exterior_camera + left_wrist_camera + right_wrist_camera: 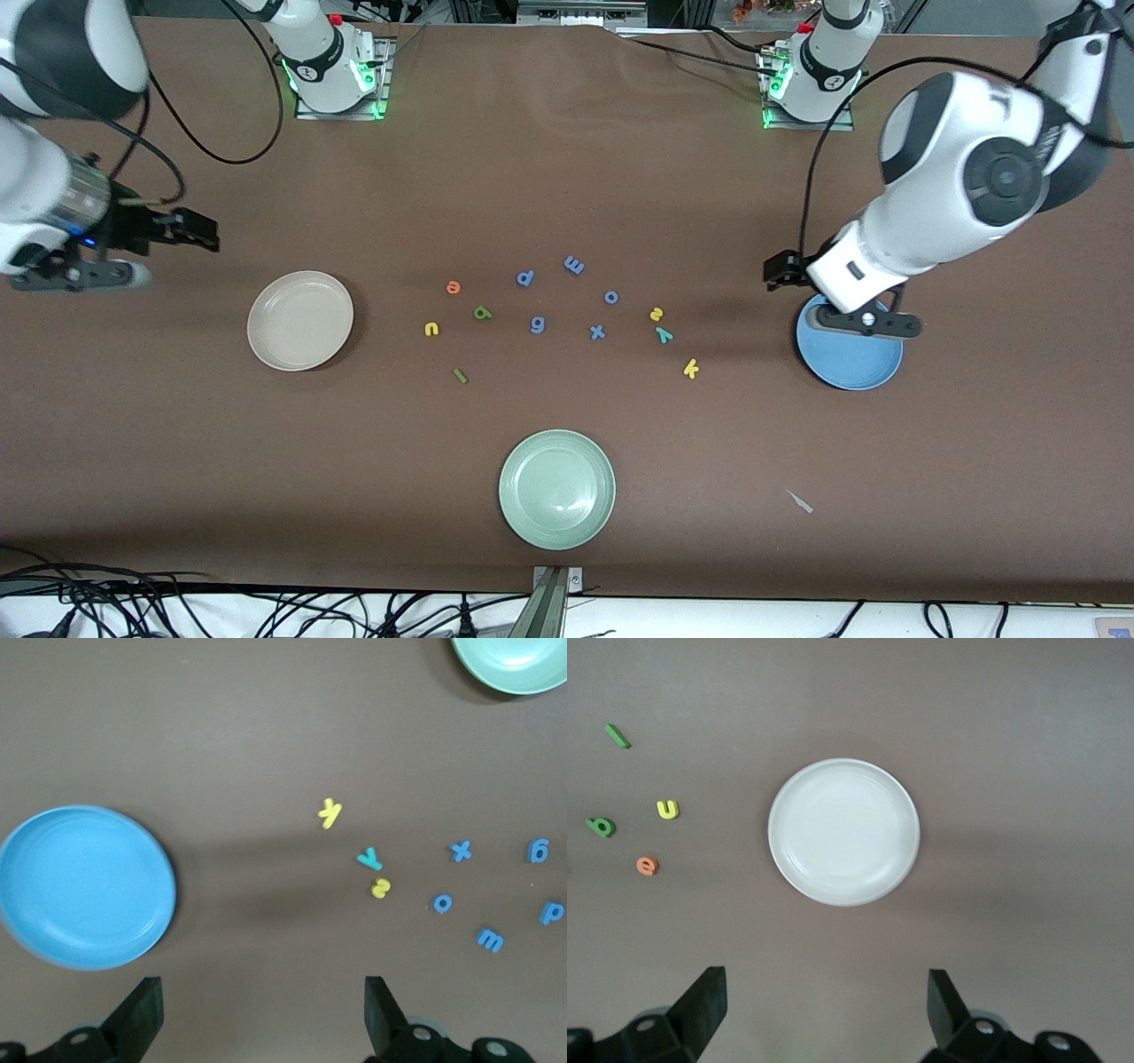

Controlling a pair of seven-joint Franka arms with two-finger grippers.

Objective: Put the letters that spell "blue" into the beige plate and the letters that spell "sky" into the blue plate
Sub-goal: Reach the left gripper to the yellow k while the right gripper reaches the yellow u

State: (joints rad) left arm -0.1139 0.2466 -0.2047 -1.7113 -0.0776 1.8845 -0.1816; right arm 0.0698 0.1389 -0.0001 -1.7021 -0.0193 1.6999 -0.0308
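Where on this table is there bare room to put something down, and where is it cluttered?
Bare cloth lies between the beige plate and the pale green plate, and between that green plate and the blue plate, apart from a small scrap. The strip before the arm bases is bare too. The crowded part is the middle, where the foam letters lie scattered.

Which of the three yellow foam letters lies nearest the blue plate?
The yellow "k"; the yellow "s" sits farther from the round blue plate, the yellow "u" farthest.

A beige plate (299,320), a blue plate (852,361) and a pale green plate (556,489) lie on brown table (567,159).
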